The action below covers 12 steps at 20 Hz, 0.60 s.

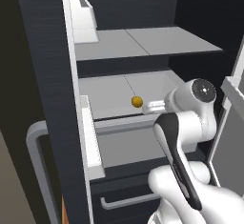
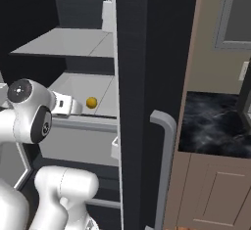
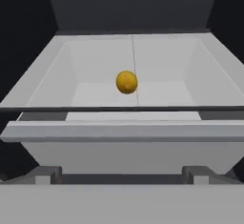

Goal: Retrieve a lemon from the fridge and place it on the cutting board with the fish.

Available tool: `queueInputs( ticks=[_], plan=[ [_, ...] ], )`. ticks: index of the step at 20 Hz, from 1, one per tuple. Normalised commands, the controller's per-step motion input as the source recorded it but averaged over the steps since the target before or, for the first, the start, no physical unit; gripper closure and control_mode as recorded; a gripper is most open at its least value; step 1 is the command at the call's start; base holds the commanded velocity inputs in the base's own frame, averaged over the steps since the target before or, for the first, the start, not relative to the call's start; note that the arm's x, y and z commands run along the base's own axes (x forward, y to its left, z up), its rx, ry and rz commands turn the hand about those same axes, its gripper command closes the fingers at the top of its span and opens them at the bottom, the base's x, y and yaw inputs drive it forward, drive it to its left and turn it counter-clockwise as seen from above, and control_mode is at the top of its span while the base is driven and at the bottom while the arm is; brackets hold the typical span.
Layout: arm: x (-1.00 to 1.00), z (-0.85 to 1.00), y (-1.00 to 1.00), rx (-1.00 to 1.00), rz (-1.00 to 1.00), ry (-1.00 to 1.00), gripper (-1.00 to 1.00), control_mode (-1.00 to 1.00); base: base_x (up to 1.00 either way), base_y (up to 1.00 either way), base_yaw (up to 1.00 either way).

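The fridge (image 1: 47, 99) stands with its doors open, and the dark edge of one door (image 2: 142, 77) runs down the middle of the right base view. The lemon (image 1: 137, 102) (image 2: 91, 102) (image 3: 127, 82), small, round and yellow-orange, lies alone on a pale grey middle shelf. My gripper (image 3: 123, 175) is open in front of the shelf's front rim, short of the lemon and a little below it, with nothing between the fingertips (image 3: 47, 174). The cutting board and the fish are out of view.
A grey shelf (image 1: 143, 44) spans the fridge above the lemon. A door bin (image 1: 83, 13) hangs at upper left. Grey bar handles (image 1: 35, 161) (image 2: 166, 146) stick out from the doors. A lower drawer handle (image 1: 128, 200) lies below. A dark marble counter (image 2: 215, 126) is to the right.
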Motion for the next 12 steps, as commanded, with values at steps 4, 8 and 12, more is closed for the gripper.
queueInputs(
  ticks=[4,8,12],
  plan=[
    [0.29,0.00,-0.01,0.00,-0.01,0.06,-1.00,-1.00,0.00,0.00,0.00],
    [0.39,0.00,0.00,0.00,0.00,0.02,-1.00,-1.00,0.00,0.00,0.00],
    [0.42,0.00,-0.02,0.00,0.00,0.01,-1.00,-1.00,0.00,0.00,0.00]
  ],
)
